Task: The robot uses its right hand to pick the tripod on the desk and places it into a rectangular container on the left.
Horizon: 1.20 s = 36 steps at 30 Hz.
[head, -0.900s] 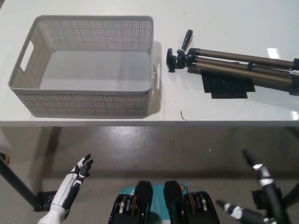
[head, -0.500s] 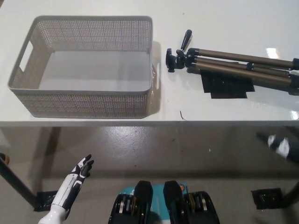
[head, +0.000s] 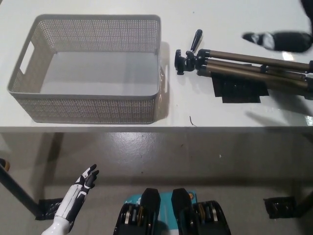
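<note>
We start with the white counter (head: 98, 10), which carries everything in play and runs across the upper part of the head view. On its left side sits the grey perforated rectangular container (head: 88, 105), with cut-out handles at its short ends, and we see nothing inside it. To the right of it, near but not touching, lies the tripod (head: 244, 66): folded, on its side, its black head and pan handle pointing toward the container and its bronze legs running off toward the right edge of the picture. Part of the legs lies over a patch of black tape (head: 239, 90) stuck to the counter. Our black right hand (head: 276, 40) comes in at the upper right, blurred, hovering above the tripod's legs and slightly beyond them; it holds nothing that we can see, but the blur is too strong for us to say whether it is spread or clenched. Our white left hand (head: 84, 182) rests low at the lower left, below the counter's edge, released with its fingers apart and nothing in it. A small dark mark (head: 191, 121) shows on the counter near its front edge. We judge the task to be at its very beginning: the tripod is not yet grasped and the container is still unfilled. What remains is the whole of the work, namely closing the right hand on the tripod, lifting it, carrying it leftward and setting it into the container.
</note>
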Available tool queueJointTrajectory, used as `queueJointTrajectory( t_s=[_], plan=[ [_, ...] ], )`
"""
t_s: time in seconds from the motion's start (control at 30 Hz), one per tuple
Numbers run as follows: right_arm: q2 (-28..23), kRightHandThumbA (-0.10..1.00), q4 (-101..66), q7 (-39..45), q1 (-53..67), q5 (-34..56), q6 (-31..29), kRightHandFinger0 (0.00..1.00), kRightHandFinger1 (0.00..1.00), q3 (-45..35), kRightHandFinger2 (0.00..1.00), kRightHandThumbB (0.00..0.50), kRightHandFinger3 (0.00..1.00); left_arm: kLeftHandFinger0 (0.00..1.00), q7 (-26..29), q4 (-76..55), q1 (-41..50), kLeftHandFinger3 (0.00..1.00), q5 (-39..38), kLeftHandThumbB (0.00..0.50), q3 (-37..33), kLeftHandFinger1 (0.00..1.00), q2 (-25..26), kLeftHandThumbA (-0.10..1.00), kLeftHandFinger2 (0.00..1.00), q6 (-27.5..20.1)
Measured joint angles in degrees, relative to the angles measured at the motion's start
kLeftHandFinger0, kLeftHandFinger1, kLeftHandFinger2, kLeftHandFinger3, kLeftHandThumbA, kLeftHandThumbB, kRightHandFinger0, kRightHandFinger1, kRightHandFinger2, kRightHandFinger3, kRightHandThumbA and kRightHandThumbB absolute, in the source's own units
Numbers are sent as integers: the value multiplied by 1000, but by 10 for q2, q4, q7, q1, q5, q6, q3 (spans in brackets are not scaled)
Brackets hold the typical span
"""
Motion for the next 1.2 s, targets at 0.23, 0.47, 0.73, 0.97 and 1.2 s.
queueJointTrajectory(
  t_s=[0.23, 0.47, 0.73, 0.97, 1.2],
  plan=[
    [10, 1000, 221, 43, -106, -17, 40, 1000, 1000, 68, 1000, 445, 1000, 1000, 0, 1, 1, 1000, 0, 500, -2, 1000, 0, 1000, 1000, 0],
    [40, 1000, 445, 64, -162, -28, 59, 1000, 1000, 113, 1000, 500, 1000, 1000, -1, 8, 1, 1000, 2, 500, -4, 1000, 0, 1000, 1000, 0],
    [93, 1000, 709, 65, -216, -43, 52, 1000, 1000, 163, 1000, 500, 1000, 1000, 0, 19, 1, 1000, 15, 500, -8, 1000, 3, 1000, 1000, -10],
    [114, 1000, 800, 51, -241, -56, 17, 1000, 1000, 185, 1000, 500, 1000, 1000, 0, 28, 1, 1000, 32, 500, -15, 1000, 8, 1000, 1000, -26],
    [128, 880, 823, 14, -232, -95, 7, 1000, 1000, 245, 1000, 464, 1000, 1000, 0, 34, 1, 1000, 37, 500, -18, 1000, 8, 1000, 1000, -43]
  ],
)
